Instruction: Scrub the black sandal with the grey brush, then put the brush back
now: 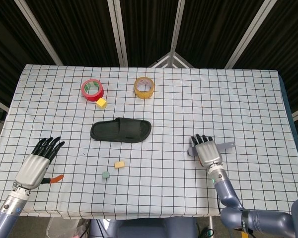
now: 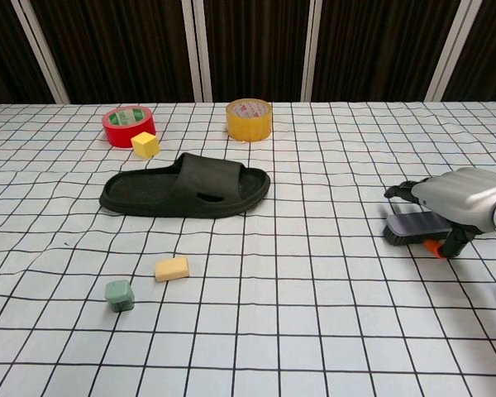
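Note:
The black sandal point(image 1: 120, 130) point(image 2: 186, 188) lies flat at the table's middle, sole down. The grey brush point(image 2: 413, 225) lies on the cloth at the right, bristles down; in the head view its handle point(image 1: 227, 145) pokes out to the right from under my right hand point(image 1: 207, 151) point(image 2: 463, 198). That hand hovers over the brush with its fingers stretched out and apart, no longer wrapped around it. My left hand point(image 1: 37, 163) hovers open near the front left edge, fingers spread, holding nothing. It does not show in the chest view.
A red tape roll point(image 1: 93, 89) with a yellow cube point(image 1: 102, 102) beside it and a yellow tape roll point(image 1: 144, 87) stand behind the sandal. A beige block point(image 1: 119, 164) and a green cube point(image 1: 106, 174) lie in front of it.

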`<move>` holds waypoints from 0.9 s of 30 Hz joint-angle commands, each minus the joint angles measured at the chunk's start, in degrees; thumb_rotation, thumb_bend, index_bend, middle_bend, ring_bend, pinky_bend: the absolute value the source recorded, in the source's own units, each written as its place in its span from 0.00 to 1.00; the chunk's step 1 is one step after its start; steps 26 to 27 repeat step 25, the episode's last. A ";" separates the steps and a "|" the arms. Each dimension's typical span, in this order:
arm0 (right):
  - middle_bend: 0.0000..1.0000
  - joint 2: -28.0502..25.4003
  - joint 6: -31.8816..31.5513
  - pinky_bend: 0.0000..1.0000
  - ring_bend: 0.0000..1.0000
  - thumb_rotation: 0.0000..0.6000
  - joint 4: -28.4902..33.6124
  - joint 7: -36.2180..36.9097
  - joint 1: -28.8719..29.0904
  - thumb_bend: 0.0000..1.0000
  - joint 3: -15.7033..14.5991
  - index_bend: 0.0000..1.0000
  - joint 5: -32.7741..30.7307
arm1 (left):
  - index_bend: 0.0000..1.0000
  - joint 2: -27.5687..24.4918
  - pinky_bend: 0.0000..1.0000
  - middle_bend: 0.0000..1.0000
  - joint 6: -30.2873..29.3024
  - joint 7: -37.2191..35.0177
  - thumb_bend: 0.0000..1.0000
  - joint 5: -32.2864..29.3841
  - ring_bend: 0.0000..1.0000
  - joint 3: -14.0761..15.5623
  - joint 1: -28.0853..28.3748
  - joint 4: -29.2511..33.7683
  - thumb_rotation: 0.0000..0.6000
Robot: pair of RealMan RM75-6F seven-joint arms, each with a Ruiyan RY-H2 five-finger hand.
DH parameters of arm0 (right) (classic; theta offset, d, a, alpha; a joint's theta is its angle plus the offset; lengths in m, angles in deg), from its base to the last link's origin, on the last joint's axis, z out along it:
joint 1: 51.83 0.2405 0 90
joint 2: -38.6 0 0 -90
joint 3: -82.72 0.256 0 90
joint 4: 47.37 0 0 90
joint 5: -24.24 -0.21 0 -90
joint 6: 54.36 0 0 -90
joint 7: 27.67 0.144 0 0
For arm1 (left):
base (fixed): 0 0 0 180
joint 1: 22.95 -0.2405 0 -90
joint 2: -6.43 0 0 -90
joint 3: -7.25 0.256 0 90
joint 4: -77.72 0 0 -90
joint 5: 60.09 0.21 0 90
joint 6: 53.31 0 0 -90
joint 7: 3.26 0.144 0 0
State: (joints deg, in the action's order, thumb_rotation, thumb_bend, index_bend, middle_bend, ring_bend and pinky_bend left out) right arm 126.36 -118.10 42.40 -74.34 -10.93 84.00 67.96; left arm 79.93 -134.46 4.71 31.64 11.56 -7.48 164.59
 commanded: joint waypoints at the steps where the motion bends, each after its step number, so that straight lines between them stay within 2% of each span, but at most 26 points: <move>1: 0.03 -0.59 -2.81 0.18 0.07 1.00 2.16 -0.69 -0.70 0.48 0.00 0.00 1.27 | 0.00 -0.16 0.02 0.00 0.14 -0.30 0.10 0.01 0.00 -0.08 -0.07 0.01 0.82; 6: 0.00 -3.16 -9.19 0.15 0.02 1.00 9.54 -0.93 -2.93 0.45 -0.29 0.00 4.75 | 0.00 -0.67 0.02 0.00 -0.81 -0.87 0.10 1.19 0.00 0.12 -0.57 0.34 0.81; 9: 0.00 -6.81 -14.99 0.10 0.00 1.00 17.09 -0.27 -5.72 0.45 -1.88 0.00 9.47 | 0.00 -1.13 0.02 0.00 -2.22 -0.86 0.10 2.58 0.00 0.58 -1.23 0.67 0.81; 11: 0.00 -9.94 -19.47 0.05 0.00 1.00 21.89 -0.05 -8.42 0.45 -4.39 0.00 13.73 | 0.00 -1.45 0.02 0.00 -3.22 -0.65 0.10 3.61 0.00 1.12 -1.84 0.74 0.81; 14: 0.00 -14.60 -29.91 0.00 0.00 1.00 26.06 3.08 -15.71 0.45 -10.56 0.00 24.85 | 0.00 -1.85 0.02 0.00 -5.41 0.72 0.10 5.06 0.00 2.16 -3.56 0.41 0.82; 16: 0.00 -16.54 -38.08 0.00 0.00 1.00 24.82 6.69 -22.28 0.45 -15.39 0.00 32.11 | 0.00 -2.02 0.02 0.00 -7.49 1.67 0.10 5.90 0.00 2.67 -5.02 0.07 0.82; 19: 0.00 -17.54 -47.78 0.00 0.00 1.00 19.83 13.26 -30.87 0.45 -19.97 0.00 39.03 | 0.00 -1.79 0.02 0.00 -10.22 2.89 0.10 7.00 0.00 3.04 -6.83 -0.61 0.82; 22: 0.00 -17.71 -53.03 0.00 0.00 1.00 14.80 20.80 -36.66 0.45 -20.89 0.00 40.62 | 0.00 -1.15 0.02 0.00 -11.74 3.98 0.10 7.48 0.00 3.12 -8.12 -0.83 0.82; 27: 0.00 -19.88 -53.40 0.00 0.00 1.00 13.15 23.61 -38.75 0.45 -20.72 0.00 41.24 | 0.00 -0.52 0.02 0.00 -12.29 5.07 0.10 8.35 0.00 3.14 -8.74 -0.71 0.81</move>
